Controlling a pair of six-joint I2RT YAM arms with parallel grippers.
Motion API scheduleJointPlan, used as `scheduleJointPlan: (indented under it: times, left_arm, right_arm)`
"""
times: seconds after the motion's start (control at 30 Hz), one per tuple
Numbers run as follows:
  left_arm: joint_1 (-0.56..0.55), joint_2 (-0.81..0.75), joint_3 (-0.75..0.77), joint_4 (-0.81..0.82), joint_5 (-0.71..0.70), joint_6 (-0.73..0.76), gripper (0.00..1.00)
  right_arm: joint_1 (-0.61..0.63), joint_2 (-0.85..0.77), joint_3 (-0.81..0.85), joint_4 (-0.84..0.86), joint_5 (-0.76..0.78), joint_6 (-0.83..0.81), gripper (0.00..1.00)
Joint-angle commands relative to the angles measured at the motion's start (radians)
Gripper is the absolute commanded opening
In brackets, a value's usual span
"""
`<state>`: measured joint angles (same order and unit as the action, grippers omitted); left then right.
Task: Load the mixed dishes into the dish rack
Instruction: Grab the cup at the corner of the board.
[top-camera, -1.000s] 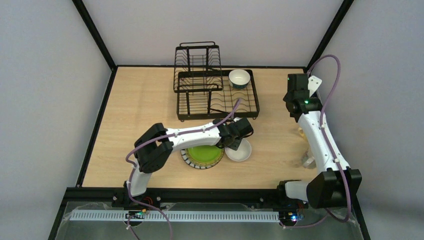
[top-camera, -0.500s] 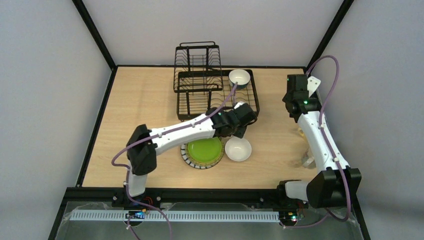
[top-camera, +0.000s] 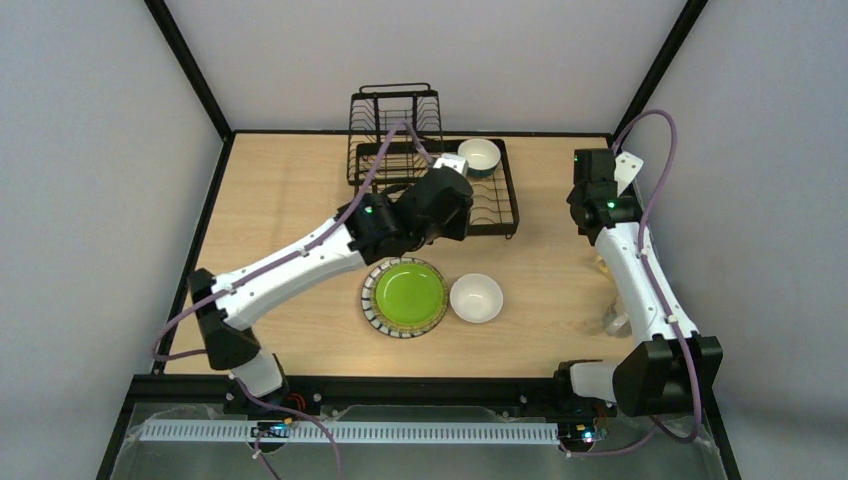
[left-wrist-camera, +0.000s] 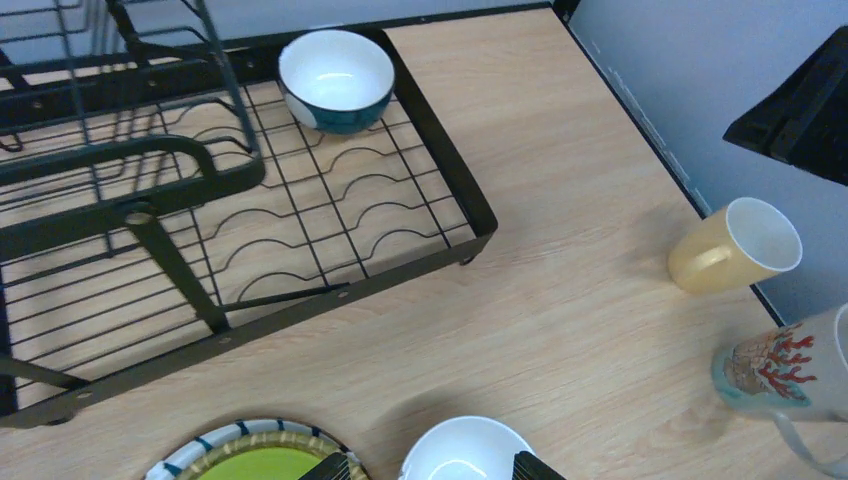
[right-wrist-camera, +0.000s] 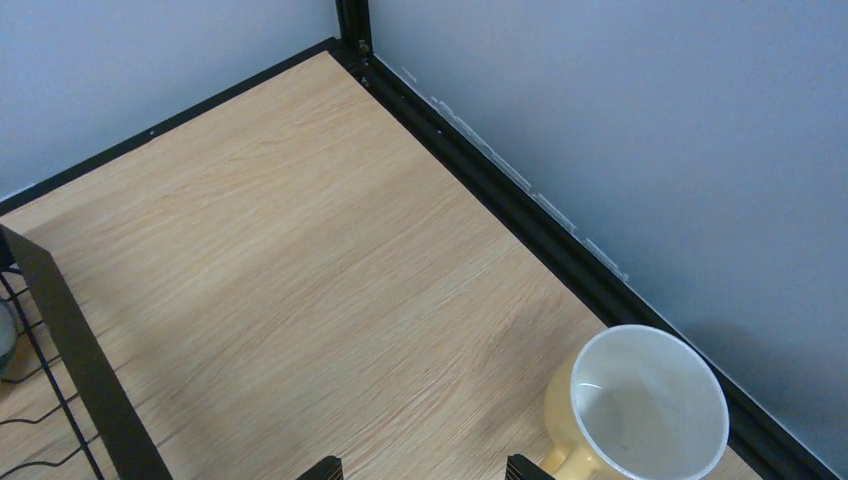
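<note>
Only partly visible, the coral-patterned cup (left-wrist-camera: 785, 375) overruns the left wrist view.

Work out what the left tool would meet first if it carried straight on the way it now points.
Most likely the white bowl: in the wrist view it lies between the fingertips of the open left tool, beside the green plate. Depth is unclear, so the tool could pass just beside it.
</note>
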<state>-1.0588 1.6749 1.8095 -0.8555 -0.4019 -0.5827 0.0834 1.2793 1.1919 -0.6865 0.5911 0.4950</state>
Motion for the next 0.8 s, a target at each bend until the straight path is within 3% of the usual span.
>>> scheduleJointPlan:
  times: [0.0,0.57,0.77]
  left_arm:
    - [0.022,-0.079,-0.062,0.023,-0.037,0.008,0.95]
    - [0.063,-0.298,-0.233,0.098,-0.005,0.020,0.98]
    - [0.074,-0.352,-0.285,0.116,0.039,0.033,0.99]
  right_arm:
    - [-0.007,0.017,0.001,0.015,0.046,-0.002,0.95]
    - [-0.076,0.112,0.177,-0.099,-0.033,0.072,0.95]
    - [-0.253,0.095,0.187,-0.156,-0.186,0.137,0.95]
